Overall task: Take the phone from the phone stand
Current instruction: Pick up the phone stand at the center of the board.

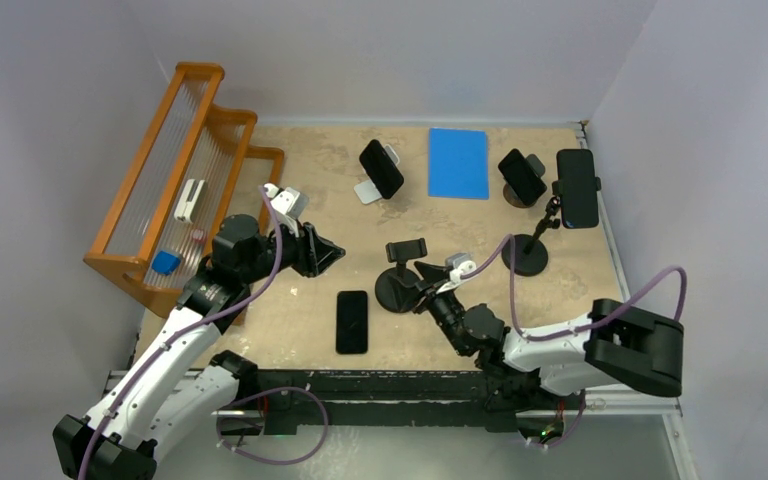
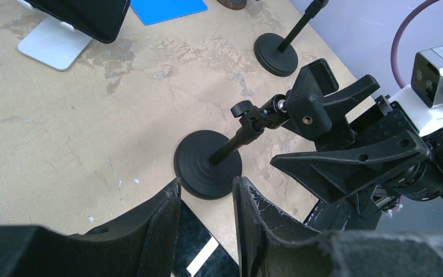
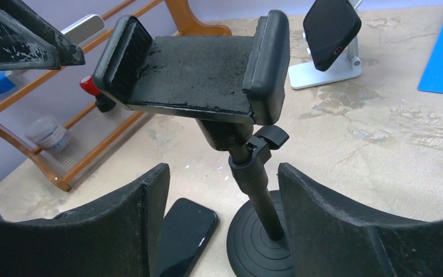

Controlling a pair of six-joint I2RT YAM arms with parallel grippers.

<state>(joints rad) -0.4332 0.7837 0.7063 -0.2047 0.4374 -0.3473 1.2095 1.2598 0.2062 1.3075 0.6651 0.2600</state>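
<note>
Phone [image 1: 352,322] lying flat on table [image 1: 570,275], just left of stand [image 1: 392,290] base. Right gripper [image 3: 220,184] straddling stand pole, fingers spread. Left gripper [image 2: 206,193] hovering nearby, fingers partly apart, pinching nothing.

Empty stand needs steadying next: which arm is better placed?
Right, likely. The right gripper straddles the pole of the stand, jaws open on either side. The left gripper hangs off to the side, holding nothing, near the phone on the table.

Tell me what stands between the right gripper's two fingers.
The pole of the empty phone stand, touching neither finger of the right gripper; the right wrist view shows it.
</note>
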